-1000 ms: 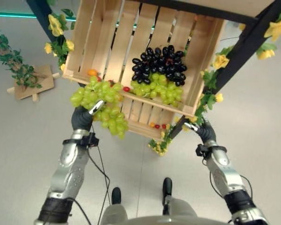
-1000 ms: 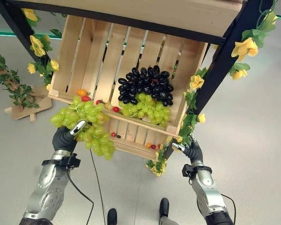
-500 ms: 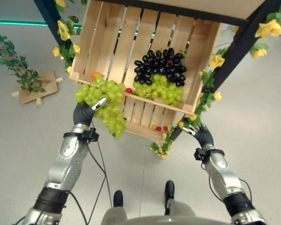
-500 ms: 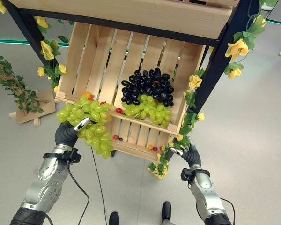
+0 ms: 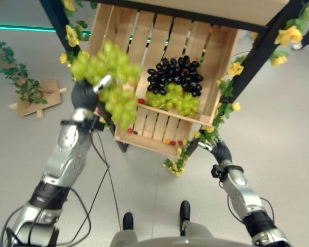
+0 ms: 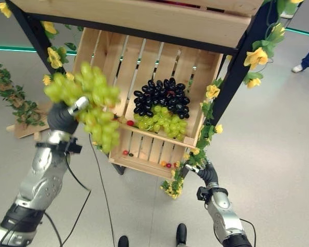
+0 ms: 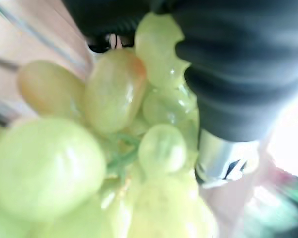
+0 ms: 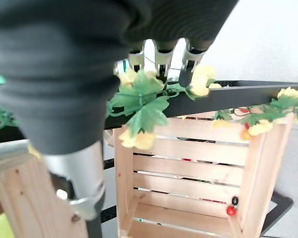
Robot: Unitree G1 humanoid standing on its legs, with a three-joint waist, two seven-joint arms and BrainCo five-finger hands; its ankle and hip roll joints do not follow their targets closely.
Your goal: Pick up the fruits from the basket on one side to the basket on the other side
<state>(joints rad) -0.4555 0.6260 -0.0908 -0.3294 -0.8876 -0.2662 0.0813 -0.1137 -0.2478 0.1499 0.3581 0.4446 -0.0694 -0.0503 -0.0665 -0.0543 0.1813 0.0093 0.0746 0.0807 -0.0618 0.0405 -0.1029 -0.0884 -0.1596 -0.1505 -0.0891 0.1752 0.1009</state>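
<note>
The left arm is bent at the elbow and lifted, its forearm rising steeply so that the left hand sits in front of the left side of the upper wooden crate. Its fingers are curled round a large bunch of green grapes, which spreads above the hand and hangs down to its right, off the crate's slats. In the left wrist view the grapes press close against the dark ribbed cover and a silver finger.

Inside the crate, towards its right side, lie a cluster of black grapes and, touching it just below, a second bunch of green grapes. A small red fruit rests on the crate's front rim beside them. A lower crate under it holds a few small red and orange fruits.

The right arm is low and reaches forward, its right hand near the base of the dark post wrapped in yellow flowers and leaves. In the right wrist view its fingers extend straight and relaxed towards the leaves, holding nothing.
</note>
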